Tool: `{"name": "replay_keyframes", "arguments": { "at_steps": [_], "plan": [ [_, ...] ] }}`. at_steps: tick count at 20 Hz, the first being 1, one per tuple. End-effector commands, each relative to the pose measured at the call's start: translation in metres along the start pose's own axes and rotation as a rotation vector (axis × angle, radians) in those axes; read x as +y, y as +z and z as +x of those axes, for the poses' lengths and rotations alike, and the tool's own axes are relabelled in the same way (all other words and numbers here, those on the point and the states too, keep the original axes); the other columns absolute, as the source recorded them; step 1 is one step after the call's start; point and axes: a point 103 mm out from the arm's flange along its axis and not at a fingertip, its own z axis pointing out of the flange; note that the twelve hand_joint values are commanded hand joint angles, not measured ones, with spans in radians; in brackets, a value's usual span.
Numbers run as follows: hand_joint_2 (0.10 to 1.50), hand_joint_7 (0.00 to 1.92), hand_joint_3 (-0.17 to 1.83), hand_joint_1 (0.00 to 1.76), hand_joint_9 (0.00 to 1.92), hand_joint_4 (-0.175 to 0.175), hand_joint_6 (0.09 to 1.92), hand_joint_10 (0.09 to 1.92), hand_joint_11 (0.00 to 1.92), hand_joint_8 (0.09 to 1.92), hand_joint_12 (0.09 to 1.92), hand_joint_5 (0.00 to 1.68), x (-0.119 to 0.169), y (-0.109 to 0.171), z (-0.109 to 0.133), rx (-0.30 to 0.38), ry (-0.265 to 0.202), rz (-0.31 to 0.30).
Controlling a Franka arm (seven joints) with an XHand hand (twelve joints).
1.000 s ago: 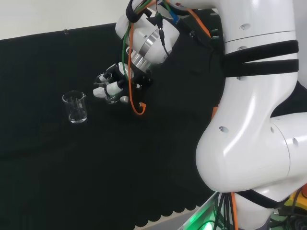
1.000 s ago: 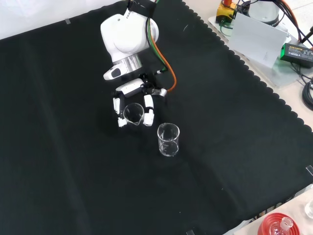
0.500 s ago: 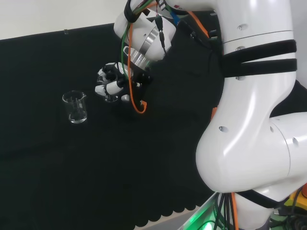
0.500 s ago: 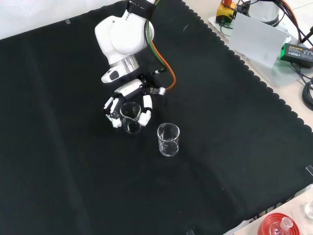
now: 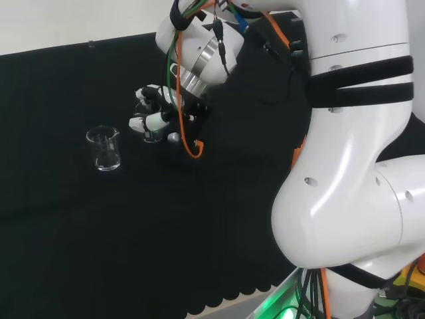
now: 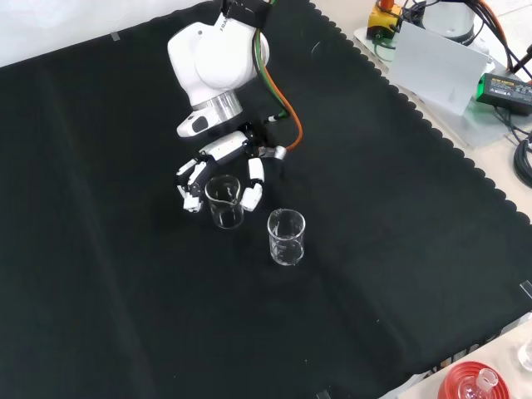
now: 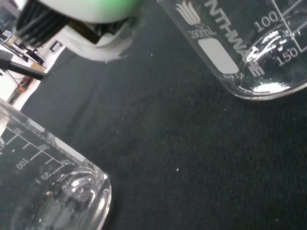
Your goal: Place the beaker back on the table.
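A clear glass beaker (image 6: 225,201) stands upright on the black worktop (image 6: 100,274), its mouth open upward and printed graduation marks on its wall. It sits between the fingers of the robot hand (image 6: 218,158), just beside a second, similar beaker (image 6: 286,237) standing apart.

second clear beaker (image 6: 286,237) stands upright on the black cloth (image 6: 125,291), also seen in head view (image 5: 105,149). off the cloth's edge in front view: white box (image 6: 439,68), black adapter (image 6: 508,88), red ribbed ring (image 6: 482,384) at bottom right corner.
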Motion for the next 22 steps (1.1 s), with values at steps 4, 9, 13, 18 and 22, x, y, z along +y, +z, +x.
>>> {"name": "replay_keyframes", "arguments": {
  "at_steps": [4,9,13,18,22],
  "plan": [
    [0.55,0.62,0.48,0.87,0.70,-0.089,0.37,0.09,0.00,0.09,1.39,0.37,-0.010,-0.033,0.002,-0.013,0.001,-0.037],
    [0.55,0.62,0.47,0.86,0.70,-0.089,0.35,0.09,0.01,0.09,1.39,0.38,-0.027,-0.067,0.000,-0.036,0.015,-0.075],
    [0.56,0.64,0.47,0.86,0.71,-0.090,0.35,0.09,0.02,0.09,1.39,0.39,-0.044,-0.090,0.001,-0.059,0.021,-0.099],
    [0.56,0.65,0.47,0.86,0.72,-0.091,0.35,0.09,0.03,0.09,1.39,0.41,-0.067,-0.107,0.005,-0.063,0.023,-0.129],
    [0.56,0.65,0.46,0.86,0.72,-0.090,0.35,0.09,0.04,0.09,1.38,0.42,-0.086,-0.116,0.003,-0.063,0.033,-0.131]
  ]
}}
